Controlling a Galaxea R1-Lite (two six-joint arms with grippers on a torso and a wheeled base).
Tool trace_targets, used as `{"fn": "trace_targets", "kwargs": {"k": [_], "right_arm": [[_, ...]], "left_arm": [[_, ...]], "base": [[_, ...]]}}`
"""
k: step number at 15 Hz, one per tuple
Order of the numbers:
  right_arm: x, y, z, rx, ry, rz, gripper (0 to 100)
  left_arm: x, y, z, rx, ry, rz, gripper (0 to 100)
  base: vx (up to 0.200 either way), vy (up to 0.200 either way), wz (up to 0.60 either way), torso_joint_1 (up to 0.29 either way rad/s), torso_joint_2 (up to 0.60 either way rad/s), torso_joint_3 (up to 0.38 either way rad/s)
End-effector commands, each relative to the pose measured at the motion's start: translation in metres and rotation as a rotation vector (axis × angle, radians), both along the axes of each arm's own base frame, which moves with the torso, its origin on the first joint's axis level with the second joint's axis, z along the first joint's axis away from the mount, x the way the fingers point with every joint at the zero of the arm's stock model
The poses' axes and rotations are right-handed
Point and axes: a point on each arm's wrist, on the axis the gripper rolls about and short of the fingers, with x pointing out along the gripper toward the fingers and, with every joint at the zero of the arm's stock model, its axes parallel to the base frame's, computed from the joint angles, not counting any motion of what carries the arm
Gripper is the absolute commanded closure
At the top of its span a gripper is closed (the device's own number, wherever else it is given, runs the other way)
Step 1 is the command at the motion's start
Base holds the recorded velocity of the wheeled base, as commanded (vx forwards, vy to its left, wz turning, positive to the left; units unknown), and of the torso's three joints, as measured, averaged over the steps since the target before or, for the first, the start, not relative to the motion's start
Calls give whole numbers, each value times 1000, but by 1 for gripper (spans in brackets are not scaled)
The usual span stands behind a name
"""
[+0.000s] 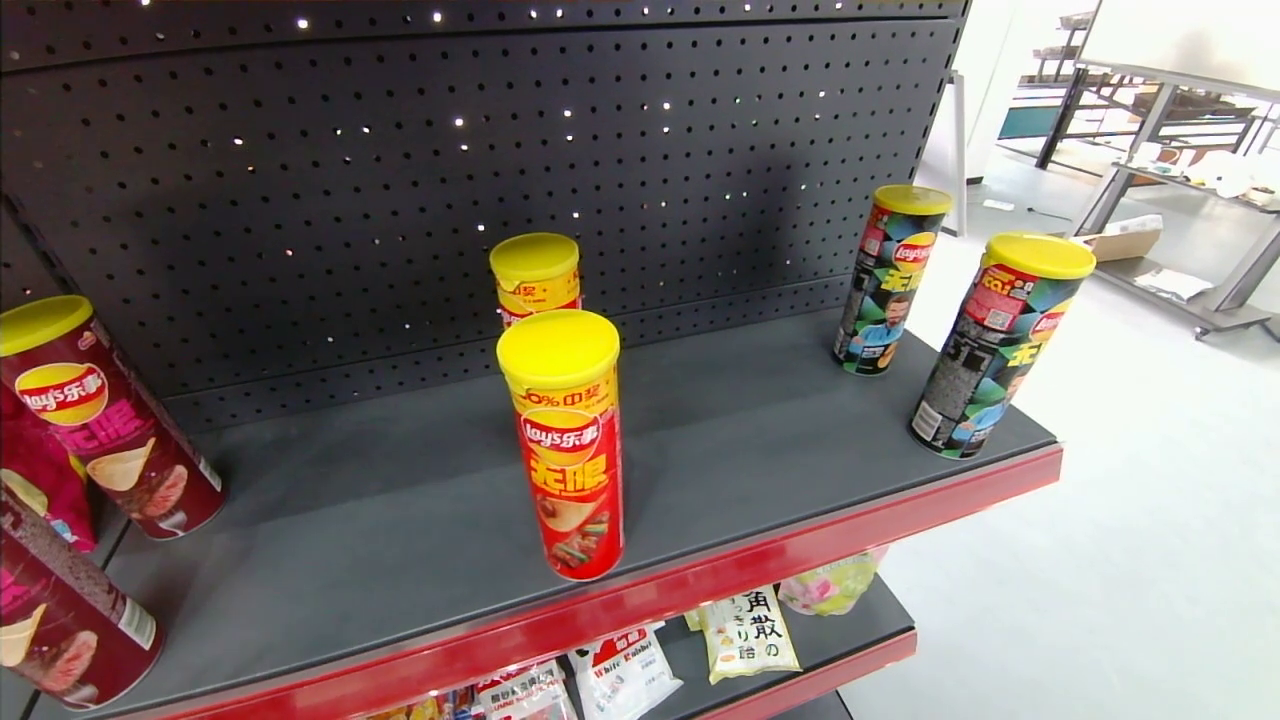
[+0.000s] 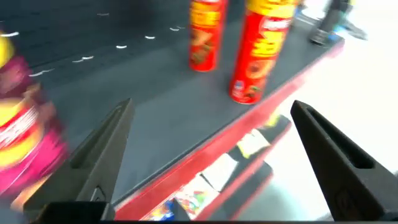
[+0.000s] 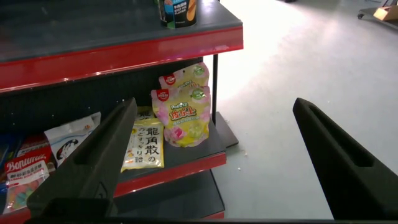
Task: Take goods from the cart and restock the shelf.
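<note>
The left gripper (image 2: pixel 211 104) and right gripper (image 3: pixel 214 102) are each held with jaws parted and empty, so fetching is judged the step in hand. A red chip can (image 1: pixel 565 440) stands at the front edge of the shelf (image 1: pixel 400 500); next, another item must be grasped from the cart.

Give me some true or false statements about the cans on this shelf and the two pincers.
The red cylindrical chip can with a yellow lid stands upright near the front edge of the dark grey shelf. True.
The dark patterned cylindrical can at the shelf's right end lies on its side. False: it stands upright.
The left pincer is open and empty. True.
The right pincer grips the pale pink snack bag. False: it is open and empty; the bag sits on a lower shelf.
</note>
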Motion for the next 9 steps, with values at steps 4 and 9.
{"fn": "trace_targets", "kwargs": {"k": [4,9], "right_arm": [[0,0,0,0,0,0,0],[0,0,0,0,1,0,0]], "left_arm": [[-18,1,-41,14,61,290,0],[-25,6,-100,-1,74,501,0]], "base": [[0,0,0,0,0,0],[0,0,0,0,0,0]]}}
